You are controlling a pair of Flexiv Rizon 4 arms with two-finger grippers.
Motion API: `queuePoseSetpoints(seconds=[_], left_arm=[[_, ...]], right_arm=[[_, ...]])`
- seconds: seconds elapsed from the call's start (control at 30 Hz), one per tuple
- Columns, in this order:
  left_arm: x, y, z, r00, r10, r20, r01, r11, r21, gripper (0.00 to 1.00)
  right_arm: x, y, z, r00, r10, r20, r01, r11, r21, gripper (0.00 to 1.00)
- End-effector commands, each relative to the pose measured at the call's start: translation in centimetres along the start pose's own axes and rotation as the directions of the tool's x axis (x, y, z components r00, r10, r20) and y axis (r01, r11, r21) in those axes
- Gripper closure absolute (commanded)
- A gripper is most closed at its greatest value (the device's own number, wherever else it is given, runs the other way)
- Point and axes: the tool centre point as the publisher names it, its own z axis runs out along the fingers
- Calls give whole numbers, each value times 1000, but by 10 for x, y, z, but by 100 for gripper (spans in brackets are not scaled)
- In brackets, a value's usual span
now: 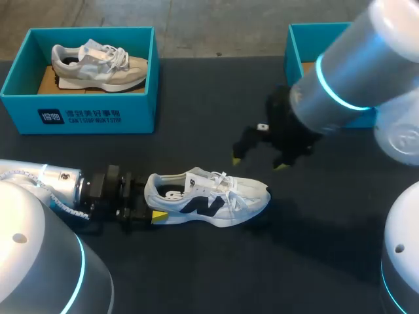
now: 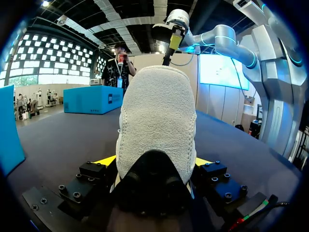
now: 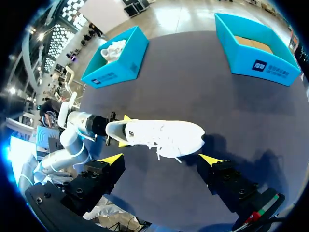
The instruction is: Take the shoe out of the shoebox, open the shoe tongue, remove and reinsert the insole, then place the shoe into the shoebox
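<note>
Well behind the white shoe (image 1: 209, 199), a grey shoe (image 1: 98, 64) fills one shoebox (image 1: 78, 116)

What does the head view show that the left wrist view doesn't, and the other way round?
Head view only: a grey shoe in a shoebox, and the white shoe's laces. Left wrist view only: both yellow tips of the left claw against the heel's two sides. Both: the white shoe, held at its heel, and the right claw above it.
</note>
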Motion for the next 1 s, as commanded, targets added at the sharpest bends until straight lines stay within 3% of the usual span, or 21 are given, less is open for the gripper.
queuePoseSetpoints(seconds=[0.03, 0.5, 0.73, 1.0], left_arm=[[-2, 4, 1, 1000, 0, 5, 0, 1000, -1, 100], [-2, 4, 1, 1000, 0, 5, 0, 1000, -1, 100], [-2, 4, 1, 1000, 0, 5, 0, 1000, -1, 100], [-2, 4, 1, 1000, 0, 5, 0, 1000, -1, 100]], right_arm=[[15, 9, 54, 998, 0, 55, -1, 1000, 28, 0], [15, 9, 54, 998, 0, 55, -1, 1000, 28, 0], [37, 16, 60, 975, 10, 220, -18, 999, 35, 0], [53, 15, 65, 947, 60, 317, -57, 998, -18, 0]])
